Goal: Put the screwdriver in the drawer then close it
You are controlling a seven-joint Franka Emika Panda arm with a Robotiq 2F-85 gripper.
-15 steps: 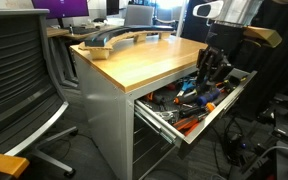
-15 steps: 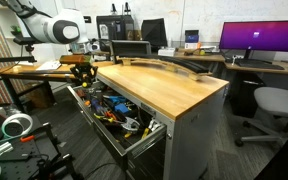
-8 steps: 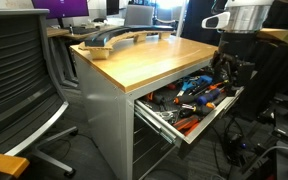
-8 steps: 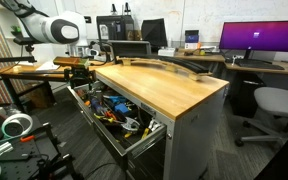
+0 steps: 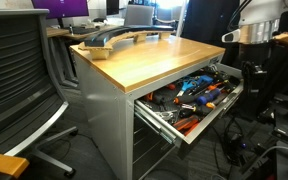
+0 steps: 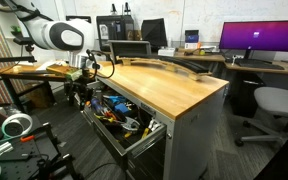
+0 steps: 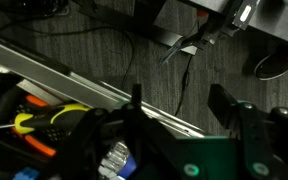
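Note:
The top drawer [image 5: 217, 113] of the grey wood-topped cabinet [image 5: 149, 60] stands pulled out and is full of mixed hand tools. It also shows in the other exterior view [image 6: 144, 134]. I cannot pick out the small black screwdriver among the tools in any view. My gripper [image 5: 251, 76] hangs just beyond the drawer's front edge, also seen in an exterior view [image 6: 81, 96]. In the wrist view the gripper [image 7: 179, 110] is open and empty, with the drawer's metal front rim [image 7: 74, 82] and dark carpet between its fingers.
Orange, yellow and blue handled tools [image 5: 196, 95] crowd the drawer. An office chair [image 5: 19, 85] stands beside the cabinet. Cables [image 7: 184, 50] trail over the floor in front of the drawer. A curved dark object [image 6: 169, 66] lies on the wooden top.
My gripper has moved from over the drawer's tools outward, past the drawer's front edge. The drawer has stayed open.

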